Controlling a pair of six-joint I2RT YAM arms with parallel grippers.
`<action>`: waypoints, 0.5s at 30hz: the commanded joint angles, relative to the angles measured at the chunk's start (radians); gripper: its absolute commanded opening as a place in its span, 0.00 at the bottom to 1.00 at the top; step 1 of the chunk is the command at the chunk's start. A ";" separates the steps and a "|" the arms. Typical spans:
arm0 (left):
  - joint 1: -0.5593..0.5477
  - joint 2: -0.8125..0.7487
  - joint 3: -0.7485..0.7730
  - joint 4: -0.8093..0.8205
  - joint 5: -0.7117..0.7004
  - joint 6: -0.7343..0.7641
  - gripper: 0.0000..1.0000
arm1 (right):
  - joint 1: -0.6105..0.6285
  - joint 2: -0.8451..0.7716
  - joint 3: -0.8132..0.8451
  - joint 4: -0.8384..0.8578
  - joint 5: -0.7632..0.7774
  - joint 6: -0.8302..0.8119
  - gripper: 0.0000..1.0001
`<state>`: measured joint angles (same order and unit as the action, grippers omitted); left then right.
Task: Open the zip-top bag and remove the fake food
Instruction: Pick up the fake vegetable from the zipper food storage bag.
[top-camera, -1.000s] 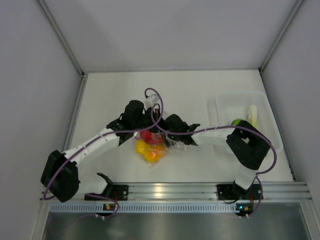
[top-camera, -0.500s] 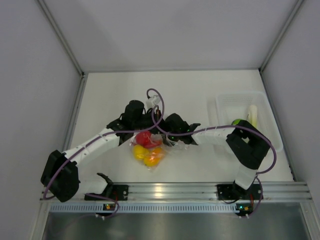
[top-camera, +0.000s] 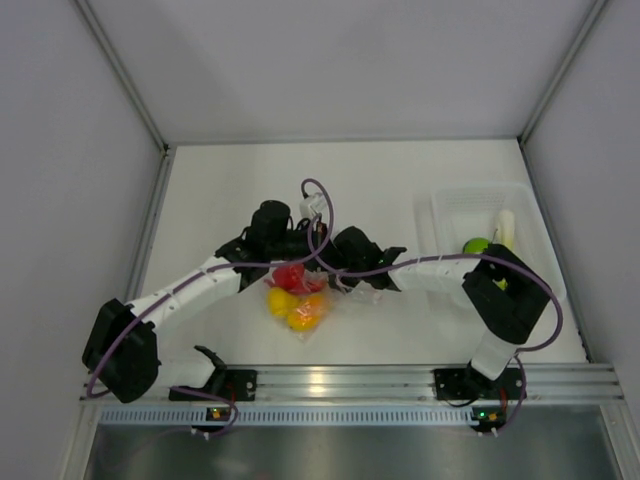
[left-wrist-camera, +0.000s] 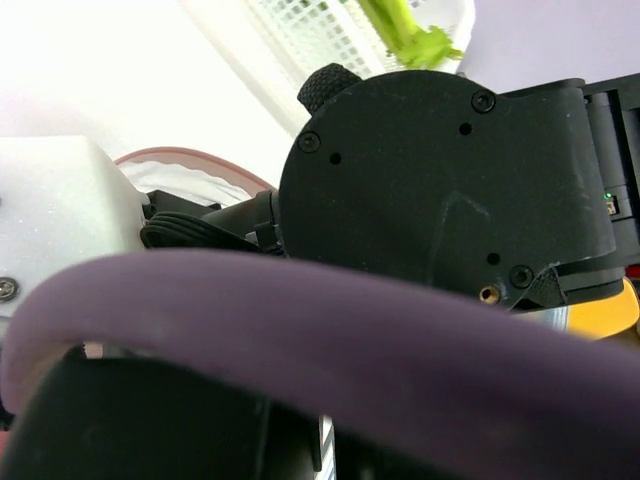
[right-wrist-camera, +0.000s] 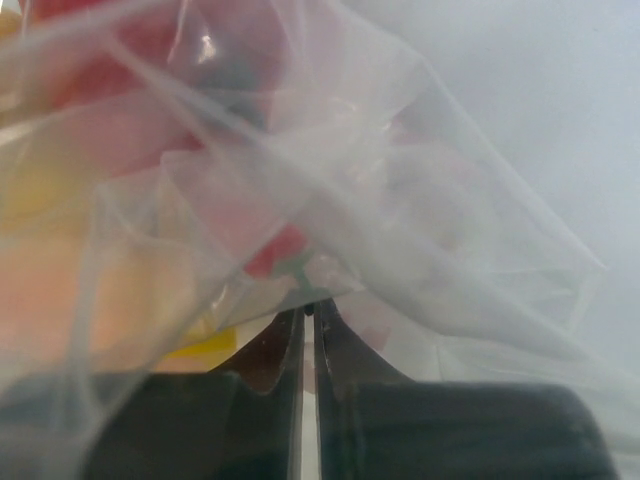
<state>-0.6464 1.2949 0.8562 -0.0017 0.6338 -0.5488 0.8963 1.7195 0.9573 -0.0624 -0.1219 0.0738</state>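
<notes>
The clear zip-top bag (top-camera: 357, 292) hangs low between both arms at mid table, with red, yellow and orange fake food (top-camera: 297, 312) inside. My right gripper (top-camera: 336, 272) is shut on a fold of the bag's film (right-wrist-camera: 430, 230); its fingertips (right-wrist-camera: 310, 303) pinch the plastic just below a red piece (right-wrist-camera: 275, 250). From the left, my left gripper (top-camera: 298, 252) meets the bag's top edge and looks shut on it. In the left wrist view its fingers are hidden behind a purple cable (left-wrist-camera: 300, 340) and the right arm's black housing (left-wrist-camera: 440, 190).
A translucent white tray (top-camera: 450, 205) stands at the right, holding a green ball (top-camera: 476, 245) and a pale stalk (top-camera: 506, 228). The tray (left-wrist-camera: 300, 30) and a green stalk (left-wrist-camera: 410, 35) also show in the left wrist view. White walls enclose the table.
My right gripper has closed on the bag's film. My left gripper has shifted slightly right, and the food has bunched lower in the bag.
</notes>
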 joint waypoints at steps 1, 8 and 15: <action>-0.049 0.009 0.043 0.164 0.077 0.012 0.00 | 0.044 -0.101 -0.009 0.065 0.057 0.043 0.00; -0.045 0.001 0.023 0.166 -0.031 0.000 0.00 | 0.049 -0.222 -0.052 -0.045 0.116 0.167 0.00; -0.047 -0.060 -0.015 0.166 -0.205 0.021 0.00 | 0.049 -0.290 -0.049 -0.155 0.163 0.215 0.00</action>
<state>-0.7021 1.2808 0.8597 0.1276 0.5968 -0.5690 0.9081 1.5169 0.8822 -0.1871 0.0277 0.2462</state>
